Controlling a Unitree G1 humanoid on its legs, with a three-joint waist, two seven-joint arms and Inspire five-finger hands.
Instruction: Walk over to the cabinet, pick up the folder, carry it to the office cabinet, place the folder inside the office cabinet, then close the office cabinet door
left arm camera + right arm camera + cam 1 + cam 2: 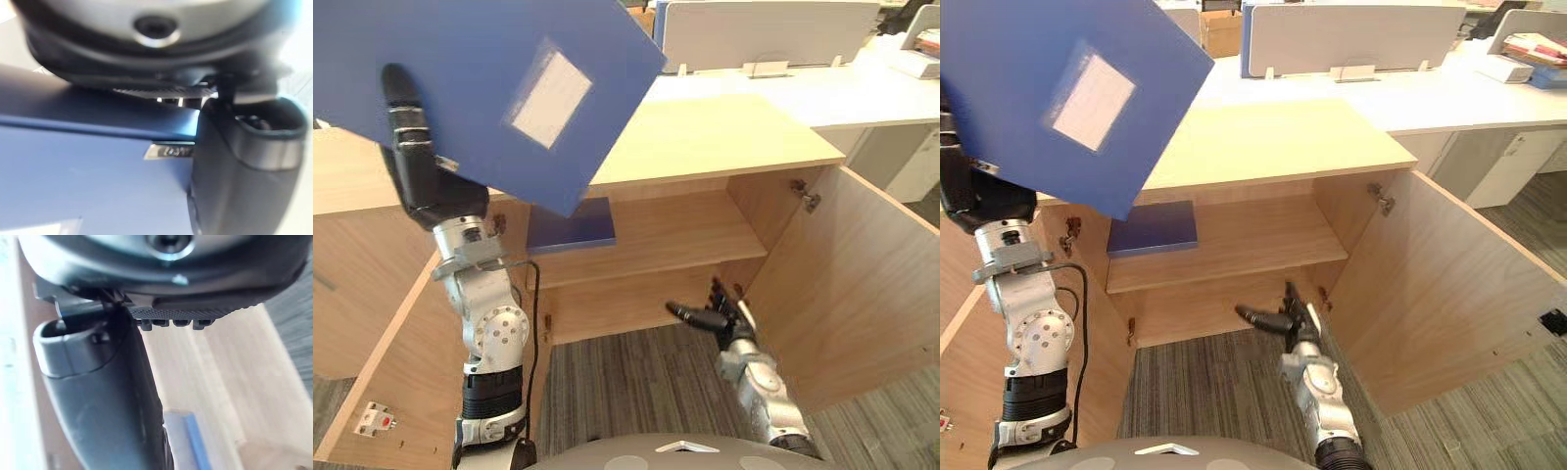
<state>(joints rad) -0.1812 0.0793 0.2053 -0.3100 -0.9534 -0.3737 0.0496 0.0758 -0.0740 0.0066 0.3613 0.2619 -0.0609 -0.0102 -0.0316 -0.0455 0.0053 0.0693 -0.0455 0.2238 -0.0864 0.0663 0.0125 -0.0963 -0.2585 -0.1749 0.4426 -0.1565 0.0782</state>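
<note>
Left eye view: left robot hand (416, 166) grips 1 folder (480, 69) of 2; right robot hand (720, 315) slack

Folder (489, 39): deep blue, bearing a pale, whitish rectangular label (551, 94); the second blue item (571, 225) on the shelf is possibly a similar folder. Office cabinet (705, 137): light honey-coloured wood grain, doors included. Carpet (636, 377): grey with fine darker stripes; left hand (406, 108) and right hand (720, 315) are black.
</note>
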